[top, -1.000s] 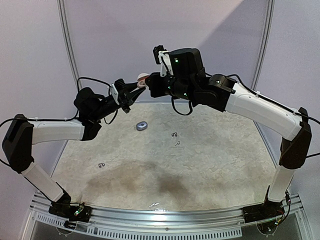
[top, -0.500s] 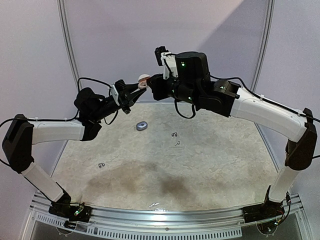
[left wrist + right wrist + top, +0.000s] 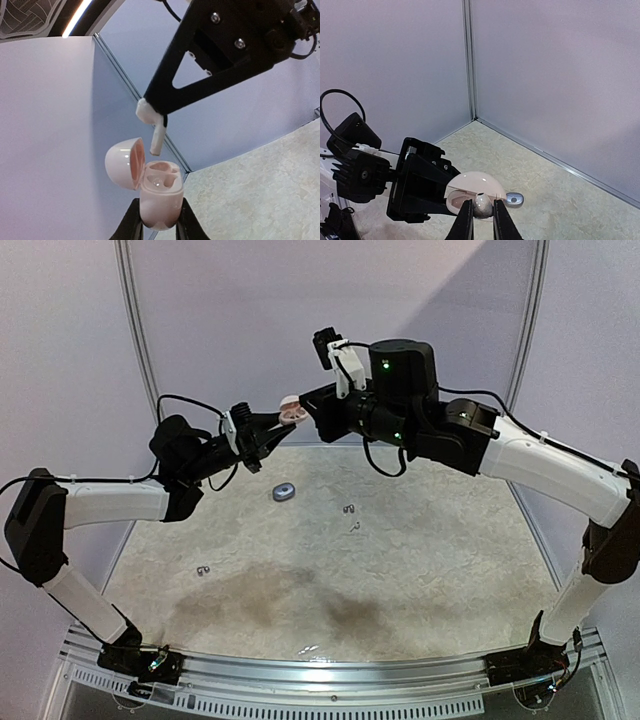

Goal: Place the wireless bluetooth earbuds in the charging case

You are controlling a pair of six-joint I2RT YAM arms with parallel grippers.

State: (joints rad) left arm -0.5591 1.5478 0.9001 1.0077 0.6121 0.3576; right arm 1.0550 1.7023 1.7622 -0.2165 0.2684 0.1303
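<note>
My left gripper (image 3: 159,216) is shut on a pale pink charging case (image 3: 160,197) and holds it upright in the air, with its lid (image 3: 124,162) open to the left. A shiny round piece sits in one slot (image 3: 159,183). My right gripper (image 3: 479,212) is shut on a whitish earbud (image 3: 483,204). In the left wrist view the earbud (image 3: 156,135) hangs stem down just above the open case, not touching it. In the top view the case (image 3: 291,412) is between the left gripper (image 3: 275,426) and the right gripper (image 3: 310,406).
A small grey-blue case (image 3: 284,492) lies on the table below the grippers, also in the right wrist view (image 3: 513,199). Tiny dark shiny pieces lie at mid table (image 3: 349,507) (image 3: 355,528) and front left (image 3: 203,571). Walls stand close behind.
The right arm has swung to the right, its gripper still at the case. The left gripper and case have shifted slightly right and down.
</note>
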